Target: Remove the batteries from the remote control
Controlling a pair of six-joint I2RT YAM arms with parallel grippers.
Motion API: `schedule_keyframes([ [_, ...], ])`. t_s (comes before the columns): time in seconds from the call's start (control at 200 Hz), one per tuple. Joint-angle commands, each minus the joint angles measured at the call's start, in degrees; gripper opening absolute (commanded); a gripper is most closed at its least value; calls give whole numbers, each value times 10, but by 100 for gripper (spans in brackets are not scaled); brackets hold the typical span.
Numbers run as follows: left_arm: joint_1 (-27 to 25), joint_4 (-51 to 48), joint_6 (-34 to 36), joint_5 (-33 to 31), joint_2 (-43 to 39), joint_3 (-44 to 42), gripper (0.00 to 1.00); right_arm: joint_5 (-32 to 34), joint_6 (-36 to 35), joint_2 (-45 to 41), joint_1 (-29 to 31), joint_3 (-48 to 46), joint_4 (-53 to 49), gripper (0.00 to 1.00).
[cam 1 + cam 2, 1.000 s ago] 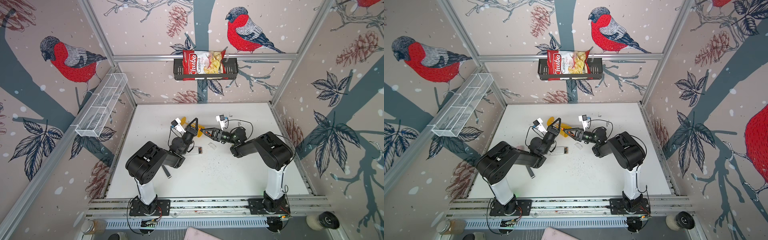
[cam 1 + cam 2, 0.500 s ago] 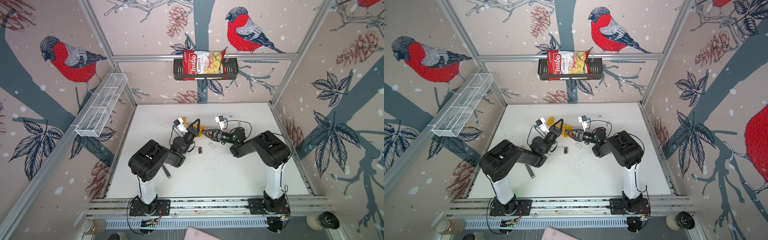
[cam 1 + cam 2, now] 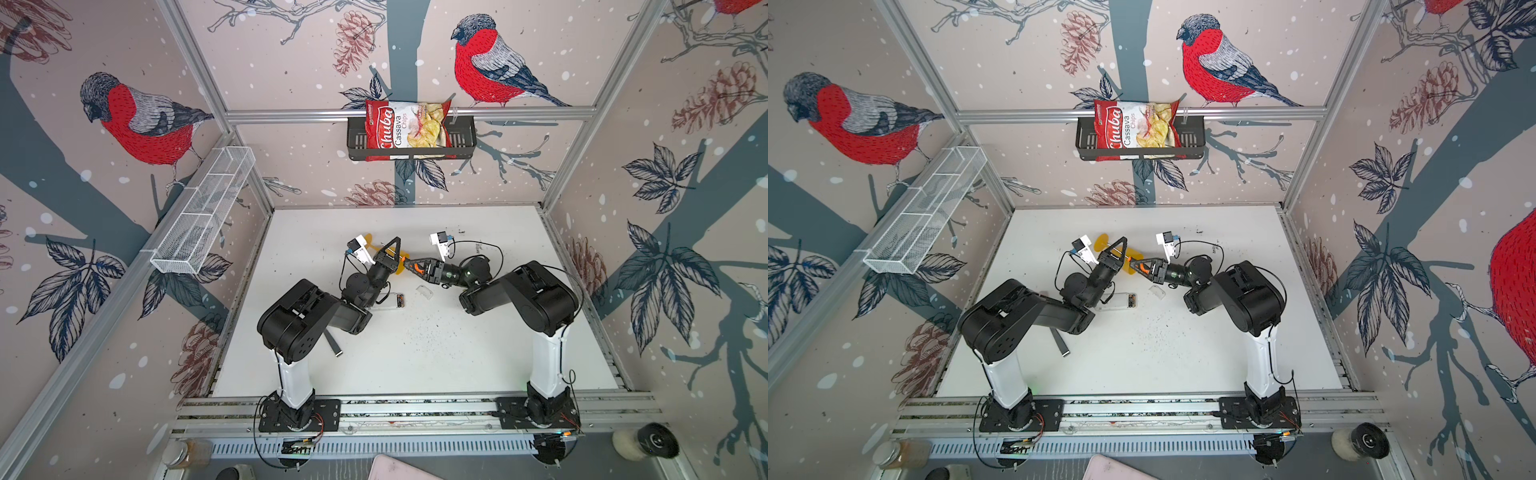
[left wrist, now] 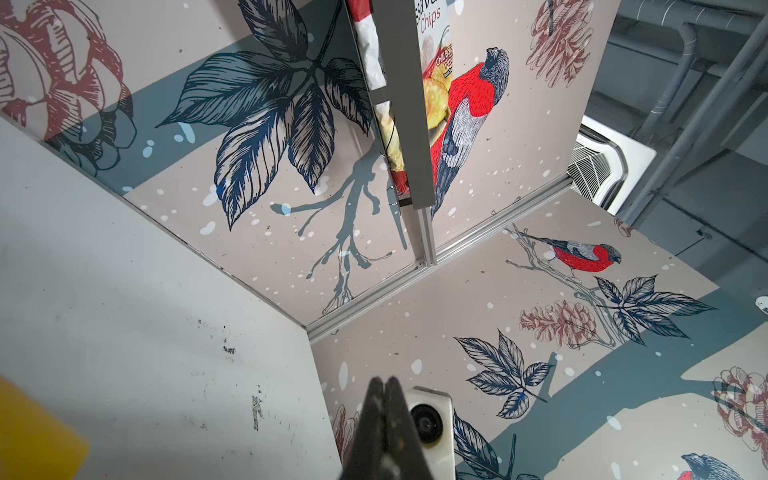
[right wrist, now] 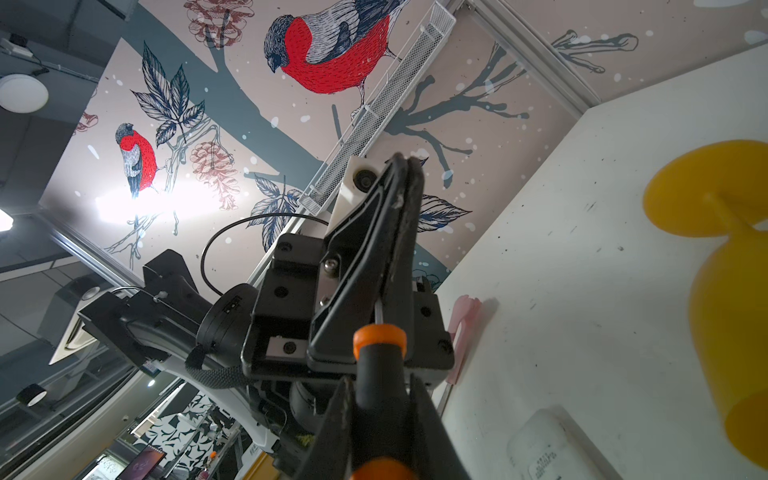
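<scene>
Now: right tool point(image 3: 408, 265) clenched on screwdriver point(image 5: 379, 338); left tool point(image 4: 385, 388) clenched, tips together.

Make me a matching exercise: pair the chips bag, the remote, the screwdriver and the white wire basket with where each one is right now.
Things:
1. chips bag
2. remote
3. screwdriver
4. white wire basket

Places:
a. on the table
b. on the side wall
c. in the black basket
d. between the right gripper's jaws

Pairs: 1-c, 2-a, 3-d, 4-b
</scene>
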Motion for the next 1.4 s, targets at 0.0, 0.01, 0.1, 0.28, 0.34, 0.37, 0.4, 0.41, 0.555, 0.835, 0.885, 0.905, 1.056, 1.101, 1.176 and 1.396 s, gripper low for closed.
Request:
schedule_keyframes([
  [0.0, -4, 110, 40, 9, -4, -6, 0, 40, 8, -6, -2, -7, 94, 13],
  [0.01, -4, 110, 40, 7, -5, -6, 0, 42, 7, -7, -2, -8, 94, 13],
  [0.1, -6, 110, 44, -3, -12, -16, 0, 52, 0, -15, -5, -18, 89, 10],
  [0.28, -10, 110, 57, 4, -20, -24, 0, 51, -29, -31, -8, -21, 39, 3],
  [0.34, -10, 109, 80, 21, -25, -27, 19, 49, -50, -42, -8, -24, 2, 3],
  [0.37, -10, 110, 91, 25, -29, -31, 32, 50, -62, -49, -6, -26, -18, 3],
  [0.4, -10, 110, 100, 28, -33, -35, 43, 50, -75, -58, -7, -29, -46, 3],
  [0.41, -10, 110, 103, 28, -35, -37, 45, 50, -80, -61, -7, -29, -54, 3],
  [0.555, -9, 109, 156, 30, -81, -69, 97, 53, -163, -121, -13, -41, -216, 3],
  [0.835, -1, -76, 238, -1, -255, -134, 98, 117, -403, -250, -23, 2, -714, 2],
  [0.885, -1, -170, 257, -17, -296, -131, 98, 143, -435, -268, -23, 15, -793, 2],
  [0.905, -1, -205, 263, -26, -314, -129, 97, 155, -448, -273, -23, 21, -822, 2],
  [1.056, 0, -451, 326, -68, -394, -107, 97, 219, -528, -293, -17, 70, -1005, 0],
  [1.101, 0, -502, 334, -78, -405, -102, 97, 241, -546, -299, -7, 76, -1035, 0],
  [1.176, 2, -562, 346, -87, -415, -104, 97, 284, -566, -312, 12, 78, -1060, 0],
  [1.396, 9, -675, 361, -91, -429, -114, 97, 356, -612, -319, 46, 105, -1112, 0],
])
